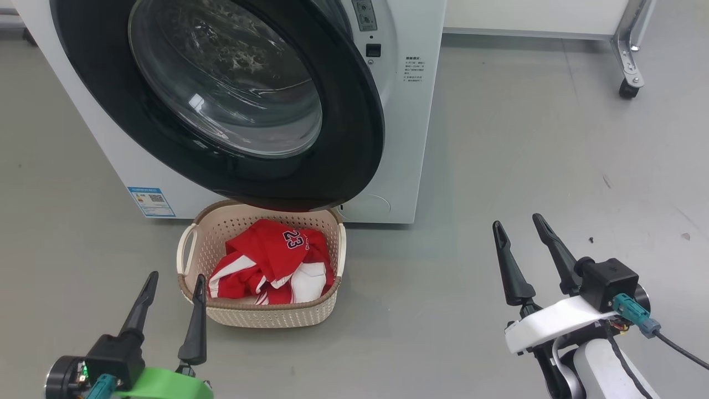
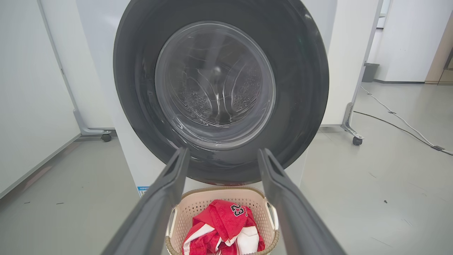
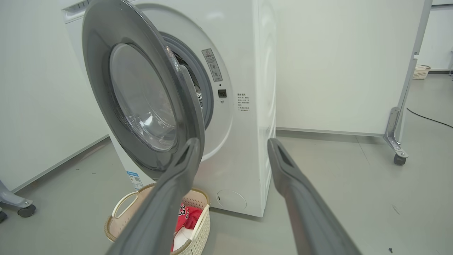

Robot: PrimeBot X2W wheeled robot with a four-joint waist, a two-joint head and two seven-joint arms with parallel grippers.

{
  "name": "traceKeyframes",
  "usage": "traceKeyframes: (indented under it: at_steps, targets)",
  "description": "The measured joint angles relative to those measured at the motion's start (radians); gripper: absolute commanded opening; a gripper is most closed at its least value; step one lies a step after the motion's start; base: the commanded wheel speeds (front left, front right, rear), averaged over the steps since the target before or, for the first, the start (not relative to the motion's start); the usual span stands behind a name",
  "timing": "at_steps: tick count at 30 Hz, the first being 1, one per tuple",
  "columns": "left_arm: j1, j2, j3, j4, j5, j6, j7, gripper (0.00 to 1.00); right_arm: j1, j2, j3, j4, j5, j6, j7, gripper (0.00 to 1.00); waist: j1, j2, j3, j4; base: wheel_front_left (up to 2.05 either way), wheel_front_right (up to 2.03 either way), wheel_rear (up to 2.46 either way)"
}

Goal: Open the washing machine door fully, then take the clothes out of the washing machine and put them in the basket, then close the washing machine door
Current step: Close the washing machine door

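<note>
red and white clothes (image 1: 274, 260) lie crumpled in the basket (image 1: 260, 318), the dark 23 facing up and tilted. the basket sits on the floor (image 1: 498, 138) just before the washing machine (image 1: 412, 122), its long axis running side to side along the machine's front. the washing machine door (image 1: 357, 144) stands partly swung out, hinged on the left, its free edge angled toward the robot, overhanging the basket's far rim. left gripper (image 1: 176, 275) hovers by the basket's near left corner, fingers spread, holding nothing. right gripper (image 1: 517, 221) hangs well to the right, likewise spread and empty.
</note>
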Motion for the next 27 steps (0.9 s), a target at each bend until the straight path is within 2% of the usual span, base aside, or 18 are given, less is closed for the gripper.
traceKeyframes:
  at_steps: [5,6,7,8,9,16,22,27]
  targets:
    - [0.006,-0.006,-0.006,0.000,0.010,-0.014,0.000,1.00,0.005,-0.008,0.002,-0.011,-0.006,0.000,0.000,1.00,-0.0001,0.0000,0.003,0.006,0.00,0.00,0.00]
    - [0.006,-0.008,-0.008,0.000,0.014,-0.016,0.000,1.00,0.006,-0.014,0.005,-0.015,-0.007,0.000,0.000,0.87,0.0000,0.0000,0.006,0.009,0.00,0.00,0.00]
    - [0.006,-0.011,-0.010,-0.001,0.017,-0.017,0.000,1.00,0.006,-0.020,0.009,-0.021,-0.010,0.000,0.000,0.47,0.0000,0.0000,0.010,0.011,0.00,0.00,0.00]
    - [0.006,-0.014,-0.011,-0.003,0.018,-0.017,0.000,1.00,0.005,-0.025,0.016,-0.029,-0.013,0.000,0.000,0.13,0.0000,0.0000,0.014,0.014,0.00,0.00,0.00]
    - [0.006,-0.017,-0.012,-0.005,0.018,-0.017,0.000,1.00,0.005,-0.030,0.023,-0.038,-0.014,0.000,0.000,0.00,0.0000,0.0000,0.019,0.016,0.00,0.00,0.00]
    - [0.002,-0.037,-0.028,-0.037,0.033,-0.021,0.000,1.00,-0.054,-0.080,0.111,-0.100,-0.033,0.000,0.000,0.00,0.0000,0.0000,0.078,0.038,0.00,0.00,0.00]
    - [-0.039,-0.071,-0.059,-0.072,0.042,-0.043,0.000,1.00,-0.163,-0.157,0.217,-0.122,-0.071,0.000,0.002,0.00,0.0000,0.0000,0.149,0.068,0.00,0.00,0.00]
    - [-0.081,-0.097,-0.081,-0.084,0.052,-0.051,0.000,1.00,-0.257,-0.216,0.245,-0.136,-0.072,0.003,0.021,0.00,0.0000,0.0000,0.210,0.106,0.00,0.00,0.00]
